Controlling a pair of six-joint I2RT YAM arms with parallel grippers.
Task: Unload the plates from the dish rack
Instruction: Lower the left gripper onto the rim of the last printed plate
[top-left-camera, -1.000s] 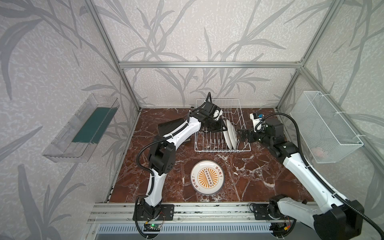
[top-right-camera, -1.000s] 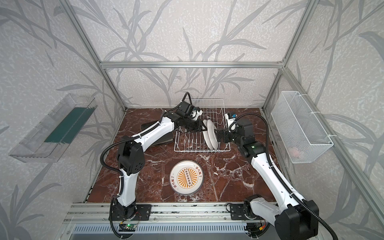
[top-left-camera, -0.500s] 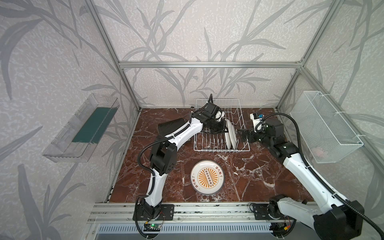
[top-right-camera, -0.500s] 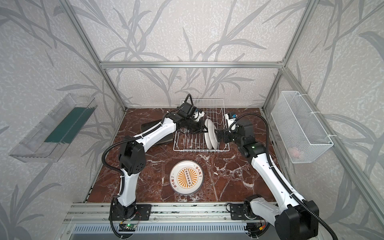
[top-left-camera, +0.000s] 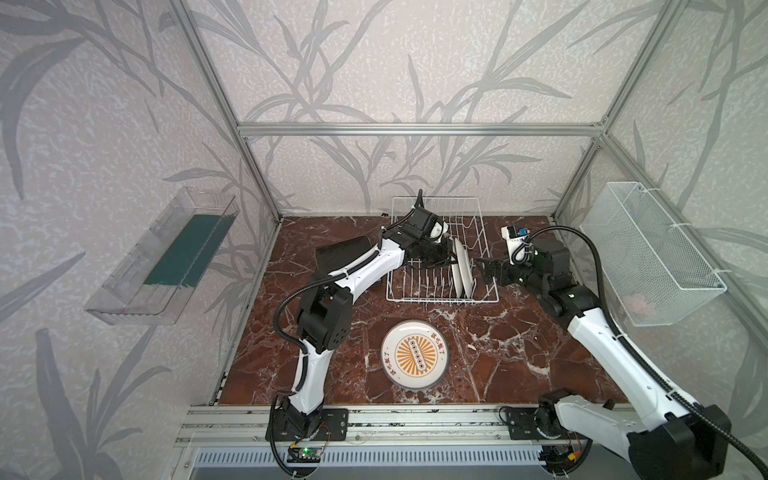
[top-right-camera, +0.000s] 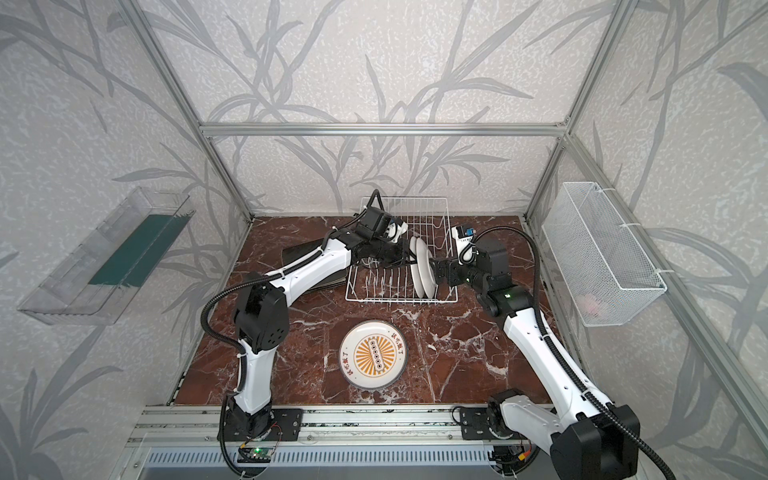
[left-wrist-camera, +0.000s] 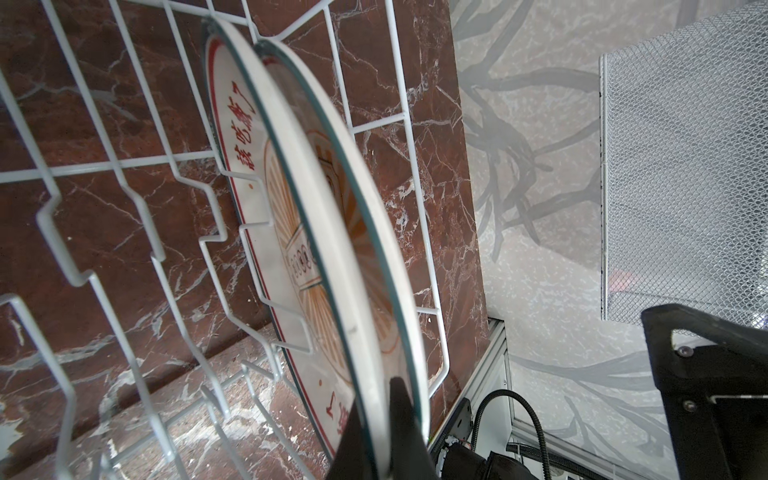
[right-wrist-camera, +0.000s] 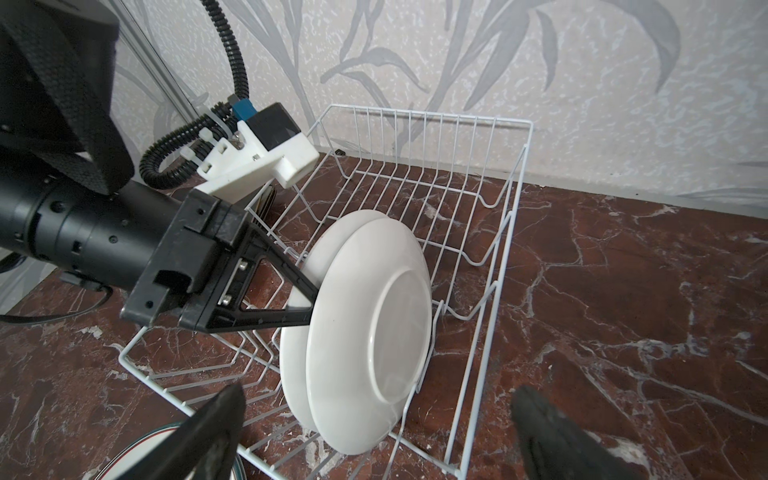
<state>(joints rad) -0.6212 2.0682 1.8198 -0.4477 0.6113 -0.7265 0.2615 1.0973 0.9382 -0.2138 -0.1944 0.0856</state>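
Note:
The white wire dish rack (top-left-camera: 440, 300) (top-right-camera: 399, 300) stands at the back of the marble table. Two round white plates (top-left-camera: 462, 270) (top-right-camera: 419, 270) stand on edge in it, their plain backs (right-wrist-camera: 374, 316) toward my right gripper. My left gripper (top-left-camera: 451, 255) (left-wrist-camera: 376, 395) is shut on the rim of the left plate of the pair (left-wrist-camera: 332, 266), one finger on its painted face and one between the two plates. My right gripper (top-left-camera: 478, 270) (right-wrist-camera: 380, 399) is open just right of the rack, holding nothing. A sunburst plate (top-left-camera: 414, 354) lies flat on the table. A dark square plate (top-left-camera: 340, 253) lies left of the rack.
A clear plastic tray (top-left-camera: 166, 257) hangs on the left wall. A white mesh basket (top-left-camera: 648, 249) with something pink in it hangs on the right wall. Aluminium frame posts stand at the table's corners, and a rail runs along its front edge.
My left gripper has reached a little further into the rack and shut on the plate's rim. The right arm has hardly moved and stays open.

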